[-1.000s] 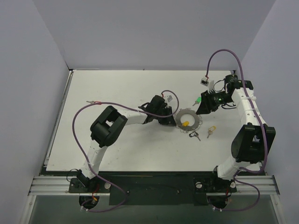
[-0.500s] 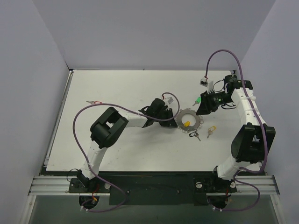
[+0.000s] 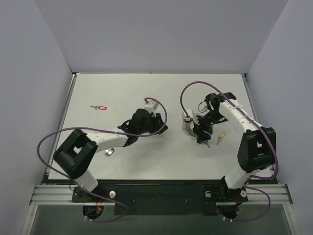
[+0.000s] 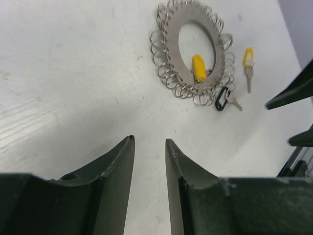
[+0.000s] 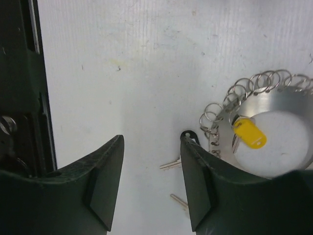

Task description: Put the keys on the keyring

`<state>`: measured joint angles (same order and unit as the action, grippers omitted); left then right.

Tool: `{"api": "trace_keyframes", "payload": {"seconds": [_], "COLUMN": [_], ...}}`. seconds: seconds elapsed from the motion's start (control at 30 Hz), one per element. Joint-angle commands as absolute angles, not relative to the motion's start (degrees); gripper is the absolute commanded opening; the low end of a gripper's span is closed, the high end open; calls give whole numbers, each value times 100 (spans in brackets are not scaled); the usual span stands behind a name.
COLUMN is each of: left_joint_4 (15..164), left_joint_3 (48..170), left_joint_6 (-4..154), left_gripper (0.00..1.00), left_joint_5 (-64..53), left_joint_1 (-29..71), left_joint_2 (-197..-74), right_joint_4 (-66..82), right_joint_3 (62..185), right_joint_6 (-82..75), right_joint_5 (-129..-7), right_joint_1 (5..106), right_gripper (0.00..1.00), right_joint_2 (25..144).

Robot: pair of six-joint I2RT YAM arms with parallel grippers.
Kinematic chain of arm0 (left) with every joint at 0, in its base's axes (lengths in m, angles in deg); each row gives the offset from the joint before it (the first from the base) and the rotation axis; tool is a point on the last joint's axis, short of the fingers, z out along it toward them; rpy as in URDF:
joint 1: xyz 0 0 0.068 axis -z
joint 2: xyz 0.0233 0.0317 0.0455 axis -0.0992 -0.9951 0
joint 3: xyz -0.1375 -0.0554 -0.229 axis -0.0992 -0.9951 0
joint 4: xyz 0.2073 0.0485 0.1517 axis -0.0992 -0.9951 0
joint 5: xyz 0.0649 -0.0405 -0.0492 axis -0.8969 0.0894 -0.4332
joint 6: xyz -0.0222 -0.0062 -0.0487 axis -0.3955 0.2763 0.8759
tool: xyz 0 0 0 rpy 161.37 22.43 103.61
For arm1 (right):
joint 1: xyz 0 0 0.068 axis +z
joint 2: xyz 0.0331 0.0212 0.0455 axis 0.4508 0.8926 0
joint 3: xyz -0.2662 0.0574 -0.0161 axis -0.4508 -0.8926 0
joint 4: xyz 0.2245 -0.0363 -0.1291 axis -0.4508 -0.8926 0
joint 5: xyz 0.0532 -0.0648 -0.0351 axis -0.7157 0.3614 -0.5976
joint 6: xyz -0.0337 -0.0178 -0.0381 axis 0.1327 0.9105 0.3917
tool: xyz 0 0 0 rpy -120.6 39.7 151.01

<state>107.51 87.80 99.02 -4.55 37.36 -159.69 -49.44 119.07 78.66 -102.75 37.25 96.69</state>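
Left gripper (image 4: 149,143) and right gripper (image 5: 152,142) sit half-open, empty; the dark key (image 4: 221,101) looks light, probably slippery, so pinch its head.

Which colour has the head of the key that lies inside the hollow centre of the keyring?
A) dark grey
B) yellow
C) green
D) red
B: in the left wrist view the yellow-headed key lies within the opening of the keyring, while the dark-headed key sits at its outer rim.
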Motion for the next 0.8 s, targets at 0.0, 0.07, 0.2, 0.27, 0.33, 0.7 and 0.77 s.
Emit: {"api": "trace_keyframes", "payload": {"seconds": [0.0,0.07,0.2,0.27,0.33,0.7,0.77], "left_joint_4": [11076,11049,10857,10524,10085,9317,9274], "left_joint_3": [8144,7722,7009,6842,6745,6420,6437], "left_joint_6": [9076,8944,9285,9444,9410,9260,9207], "left_gripper": [47,65,84,84,84,83,83], "left_joint_5": [-1475,-1731,-1453,-936,-766,-1108,-1178], "left_joint_1": [3536,3404,2833,2342,2165,2243,2243], "left_joint_2": [-14483,-13832,-12540,-12031,-11538,-9928,-9919], "right_joint_4": [-5259,-5242,-5093,-5048,-4970,-3906,-3879], "right_joint_3": [12178,12477,13048,13416,13663,13849,13840], "right_joint_6": [9285,9285,9066,8829,8548,6262,6217], "right_joint_5": [-9899,-9794,-9443,-9311,-9196,-8063,-7975], "right_joint_1": [4023,4146,4410,4516,4595,5035,5079], "right_gripper": [46,45,44,43,41,32,32], "right_joint_2": [9578,9824,10360,10607,10940,11609,11679]}}
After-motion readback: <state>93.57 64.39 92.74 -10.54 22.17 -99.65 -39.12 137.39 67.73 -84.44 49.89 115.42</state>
